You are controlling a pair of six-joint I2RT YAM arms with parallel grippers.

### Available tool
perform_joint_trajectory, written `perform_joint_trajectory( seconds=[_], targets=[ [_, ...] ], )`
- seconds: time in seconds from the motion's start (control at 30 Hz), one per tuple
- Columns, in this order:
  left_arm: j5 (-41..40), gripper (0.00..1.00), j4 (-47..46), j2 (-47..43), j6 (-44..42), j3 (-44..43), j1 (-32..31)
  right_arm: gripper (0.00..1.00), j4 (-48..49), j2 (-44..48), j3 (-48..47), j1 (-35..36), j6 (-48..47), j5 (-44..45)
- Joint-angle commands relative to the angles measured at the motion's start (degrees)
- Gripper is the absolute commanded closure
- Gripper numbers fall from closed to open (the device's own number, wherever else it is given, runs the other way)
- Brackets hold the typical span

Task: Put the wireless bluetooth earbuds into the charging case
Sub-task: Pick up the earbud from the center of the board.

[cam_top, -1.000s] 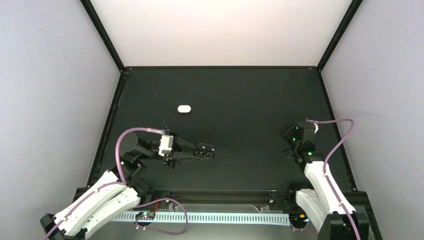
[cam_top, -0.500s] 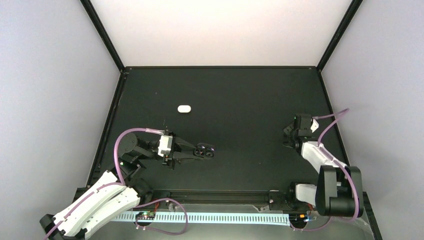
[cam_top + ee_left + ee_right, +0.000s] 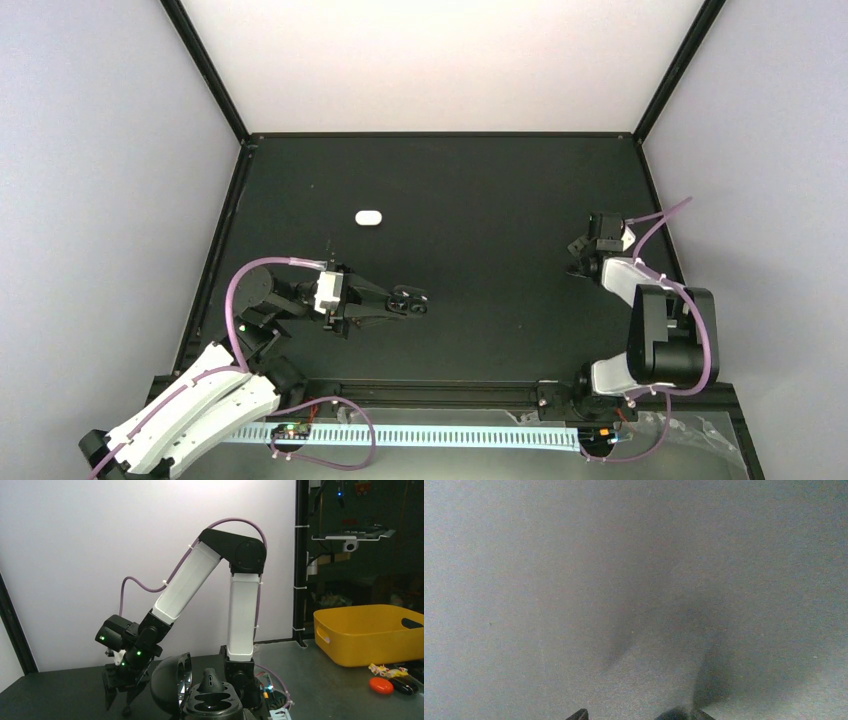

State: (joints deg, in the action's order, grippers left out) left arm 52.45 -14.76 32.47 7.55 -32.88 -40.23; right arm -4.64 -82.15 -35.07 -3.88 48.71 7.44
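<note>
My left gripper (image 3: pixel 408 300) is shut on the small black charging case (image 3: pixel 212 702), which it holds with its lid (image 3: pixel 170 682) swung open to the left. A black bud-shaped piece (image 3: pixel 210 680) stands in the case's far socket; the near sockets look hollow. No white earbuds show in any view. A white pill-shaped object (image 3: pixel 369 217) lies on the mat, far left of centre. My right gripper (image 3: pixel 578 262) points down at the mat on the right, jaws apart, with only its fingertips (image 3: pixel 580 714) in its wrist view. It also shows in the left wrist view (image 3: pixel 117 700).
The black mat (image 3: pixel 450 190) is walled by white panels on three sides. In the left wrist view a yellow bin (image 3: pixel 370 632) and small orange and black items (image 3: pixel 382 685) sit beyond the table, behind the right arm's base (image 3: pixel 240 675).
The right arm has swung forward, and its gripper has moved a little towards the far side of the mat. The left gripper and the case have barely moved.
</note>
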Motion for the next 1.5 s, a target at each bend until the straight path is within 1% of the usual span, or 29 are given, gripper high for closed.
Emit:
perform_joint_trajectory(
  seconds=[0.0,0.2,0.4,0.5,0.63,0.83,1.07,1.3,1.47],
  targets=[
    [-0.53,0.98,-0.07,-0.47,-0.96,-2.45,-0.31,0.5,-0.13,-2.72,-1.94,-0.42,-1.28,-3.32],
    [-0.57,0.98,-0.12,-0.34,-0.88,-2.45,-0.37,0.56,0.33,-3.97,-1.23,-0.35,-1.66,-7.15],
    [-0.41,0.98,-0.34,-0.38,-0.57,-2.45,-0.29,0.62,0.26,-4.98,-0.69,0.03,-4.25,-9.96],
    [-0.33,0.98,-0.39,-0.33,-0.53,-2.45,-0.29,0.65,-0.47,-5.87,-0.86,1.1,-5.78,-11.95],
    [-0.25,0.98,-0.45,-0.25,-0.47,-2.45,-0.38,0.67,-2.75,-4.15,-1.08,3.76,-7.51,-12.74],
    [-0.23,0.98,-0.52,-0.14,-0.35,-2.36,-0.48,0.65,-4.82,-1.3,-0.26,4.26,-9.02,-12.94],
    [-0.22,0.98,-0.6,-0.03,-0.35,-2.36,-0.56,0.53,-9.41,4.57,-1.47,4.31,-13.6,-6.82],
    [-0.14,0.98,-0.53,-0.02,-0.41,-2.36,-0.78,0.5,-8.47,1.38,-2.85,4.3,-12.64,-6.22],
    [-0.15,0.98,-0.41,-0.2,-0.61,-2.36,-0.93,0.5,-7.28,-2.19,-4.21,4.28,-11.83,-8.57]
  ],
)
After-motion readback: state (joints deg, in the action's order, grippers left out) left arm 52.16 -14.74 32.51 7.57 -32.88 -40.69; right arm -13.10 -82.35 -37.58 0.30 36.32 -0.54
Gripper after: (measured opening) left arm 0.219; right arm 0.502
